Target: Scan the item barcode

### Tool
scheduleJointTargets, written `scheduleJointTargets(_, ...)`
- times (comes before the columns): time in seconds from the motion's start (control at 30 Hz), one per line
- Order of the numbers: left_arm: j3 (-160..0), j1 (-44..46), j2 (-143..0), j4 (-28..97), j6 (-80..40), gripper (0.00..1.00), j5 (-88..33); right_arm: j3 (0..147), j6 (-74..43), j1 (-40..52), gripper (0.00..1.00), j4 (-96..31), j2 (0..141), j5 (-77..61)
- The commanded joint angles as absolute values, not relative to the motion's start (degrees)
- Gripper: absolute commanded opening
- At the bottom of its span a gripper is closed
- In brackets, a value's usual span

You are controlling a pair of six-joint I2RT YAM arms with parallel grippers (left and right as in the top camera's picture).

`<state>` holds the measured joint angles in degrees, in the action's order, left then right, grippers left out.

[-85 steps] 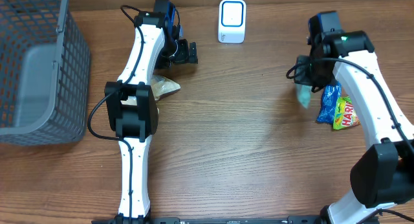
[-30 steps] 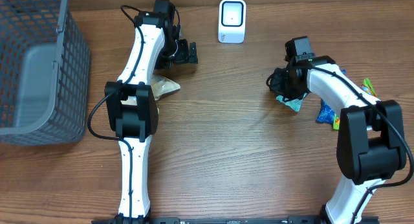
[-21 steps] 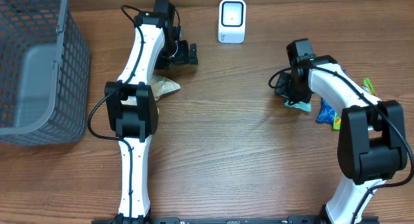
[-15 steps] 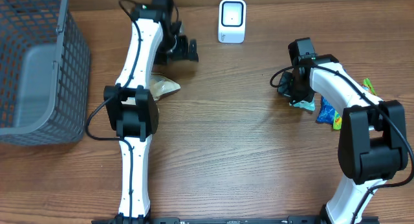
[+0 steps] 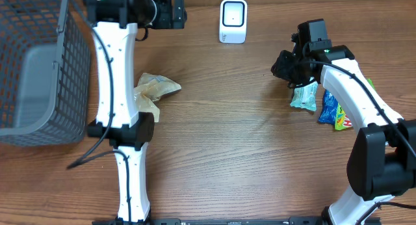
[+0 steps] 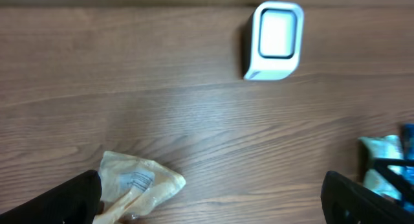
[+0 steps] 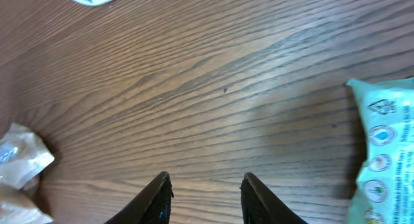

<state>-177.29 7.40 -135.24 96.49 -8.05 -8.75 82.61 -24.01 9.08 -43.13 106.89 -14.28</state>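
Now teal packet (image 5: 304, 95) lies fore-aft; left end effector (image 6: 213, 204), right end effector (image 7: 207, 184) spread.

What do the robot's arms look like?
The left arm and right arm are long white shells joined by chunky black joints. Thin black cables run along them. Each arm ends in a black tool with two dark fingers: the left tool and the right tool.

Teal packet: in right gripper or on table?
On the table: teal packet lies beside the right gripper, whose open jaws hold nothing.
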Motion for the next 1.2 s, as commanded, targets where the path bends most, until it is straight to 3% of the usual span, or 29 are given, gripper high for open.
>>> scheduleJointTargets(0.0, -170.8, 7.5, -126.1, 96.8, -7.5, 1.0, -9.4, 83.6, -23.8, 8.9, 0.4, -42.6, 105.9, -16.6)
scheduleJointTargets(0.13, -155.2, 7.4, -116.8, 96.8, -7.4, 1.0, -1.0, 83.6, -23.8, 8.9, 0.52, -41.6, 105.9, -16.6)
scheduleJointTargets(0.47, -126.1, 2.5, -111.4, 91.4, -8.1, 1.0, 7.1, 83.5, -23.8, 9.1, 0.57, -40.3, 105.9, -16.6)
scheduleJointTargets(0.77, -108.0, -2.5, -111.6, 75.9, -1.0, 1.0, 7.5, 83.2, -22.2, 9.1, 0.58, -40.6, 105.9, -16.6)
scheduleJointTargets(0.83, -104.5, -4.0, -112.2, 73.3, -1.0, 1.0, 7.4, 83.2, -22.1, 9.1, 0.63, -40.5, 105.9, -16.6)
scheduleJointTargets(0.97, -98.3, -4.9, -113.7, 69.0, 3.1, 1.0, 1.9, 83.2, -22.1, 9.1, 0.64, -40.3, 105.9, -16.6)
scheduleJointTargets(1.17, -89.8, -4.2, -115.1, 62.7, 4.3, 0.91, 0.0, 83.2, -22.1, 9.1, 0.64, -40.3, 105.9, -16.6)
